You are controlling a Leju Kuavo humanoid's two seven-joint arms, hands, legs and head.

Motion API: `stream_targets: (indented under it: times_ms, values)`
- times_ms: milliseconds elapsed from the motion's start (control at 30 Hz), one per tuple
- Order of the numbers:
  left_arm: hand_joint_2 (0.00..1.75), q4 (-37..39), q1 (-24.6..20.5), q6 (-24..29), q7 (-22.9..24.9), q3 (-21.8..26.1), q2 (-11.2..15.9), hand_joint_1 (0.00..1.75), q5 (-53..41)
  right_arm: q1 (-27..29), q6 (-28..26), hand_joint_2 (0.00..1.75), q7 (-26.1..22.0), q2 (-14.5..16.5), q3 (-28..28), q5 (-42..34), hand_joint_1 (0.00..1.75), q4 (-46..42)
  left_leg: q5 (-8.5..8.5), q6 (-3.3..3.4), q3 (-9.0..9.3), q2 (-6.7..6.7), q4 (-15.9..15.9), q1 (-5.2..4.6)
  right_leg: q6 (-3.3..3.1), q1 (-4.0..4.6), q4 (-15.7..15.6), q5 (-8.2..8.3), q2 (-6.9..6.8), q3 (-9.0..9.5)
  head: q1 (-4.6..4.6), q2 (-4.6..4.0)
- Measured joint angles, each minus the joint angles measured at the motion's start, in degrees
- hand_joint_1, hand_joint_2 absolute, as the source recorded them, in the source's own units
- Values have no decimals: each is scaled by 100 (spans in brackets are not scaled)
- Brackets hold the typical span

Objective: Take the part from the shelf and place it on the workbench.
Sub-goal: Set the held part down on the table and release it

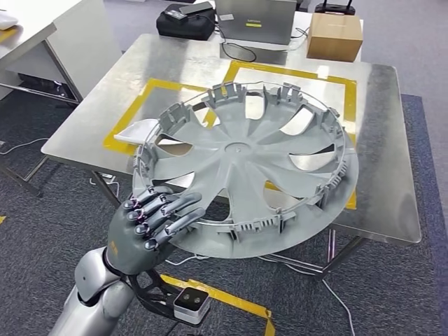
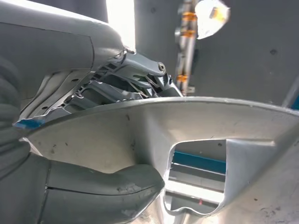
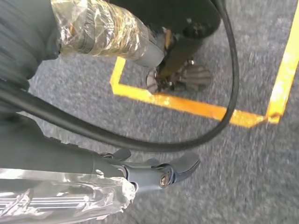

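From the head view, the left hand (image 1: pixel 153 224) grips the near rim of the part (image 1: pixel 243 164), fingers on top, holding it flat over the workbench (image 1: pixel 390 140) so it can go down level.

The left wrist view shows the thumb (image 2: pixel 105 186) pressing from below.

In the right wrist view, the right hand (image 3: pixel 155 172) hangs over the floor; its state I cannot tell.

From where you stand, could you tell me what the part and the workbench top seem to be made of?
The part, gripped at its rim by the left hand, looks like moulded grey plastic with a matt finish: broad spokes, clip tabs around the rim, a wire ring. The workbench top looks like brushed sheet metal, probably steel: it gives dull, streaky reflections and has thin edges.
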Motion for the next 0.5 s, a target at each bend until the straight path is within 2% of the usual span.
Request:
stream_targets:
  times_ms: [33,67,100,133,200,267,333,367,400,433,467,500]
  values:
    - [175,57,-25,0,1,-42,12,175,121,-3,-5,175,-16,9,1,5,0,0,178,56,176,-121,-380,1,8,14,5,1,58,-1,7,0]
    - [175,130,-60,0,0,-97,22,175,222,-14,-13,175,-35,19,1,9,0,-1,282,93,321,-224,-699,3,24,17,13,5,108,-17,8,0]
    - [175,211,-96,-2,2,-155,29,175,267,-26,-24,175,-56,28,1,18,0,-1,315,116,406,-299,-892,1,50,12,17,15,157,-41,13,0]
    - [175,289,-126,-5,8,-217,32,175,274,-32,-34,175,-75,36,1,40,0,-1,291,123,437,-318,-967,-4,86,0,17,29,209,-70,17,0]
    - [175,406,-179,-11,58,-348,31,175,218,-28,-45,175,-96,36,-3,107,0,0,301,128,451,-204,-1029,-3,156,-25,20,44,281,-124,15,0]
    - [175,518,-272,-79,234,-517,46,175,218,-14,-43,175,-91,36,-10,197,0,0,329,166,467,-75,-1081,22,215,-21,241,-92,141,-272,39,0]
    - [175,776,-456,-247,475,-742,82,175,313,-18,-29,175,-82,36,-15,294,0,0,335,193,472,47,-1096,27,267,-30,896,-410,-86,-609,65,0]
    - [175,956,-553,-321,560,-851,101,175,378,-25,-19,175,-77,36,-14,331,0,1,333,198,472,111,-1096,23,291,-42,1272,-553,-142,-798,69,0]
    - [175,1148,-627,-363,608,-948,114,175,430,-29,-9,175,-70,36,-13,358,0,1,329,197,474,178,-1096,21,310,-52,1536,-620,-170,-936,68,0]
    - [175,1320,-675,-381,632,-1025,123,175,466,-30,1,175,-63,36,-11,376,0,1,323,192,476,243,-1094,20,324,-60,1604,-586,-189,-980,70,0]
    - [175,1462,-704,-391,642,-1088,130,175,489,-29,9,175,-58,36,-11,387,0,1,314,181,482,303,-1093,21,332,-66,1440,-451,-218,-904,71,0]
    - [175,1585,-725,-401,647,-1145,135,175,502,-29,16,175,-55,35,-11,396,0,-1,302,164,494,363,-1091,22,336,-71,1077,-249,-282,-721,71,0]
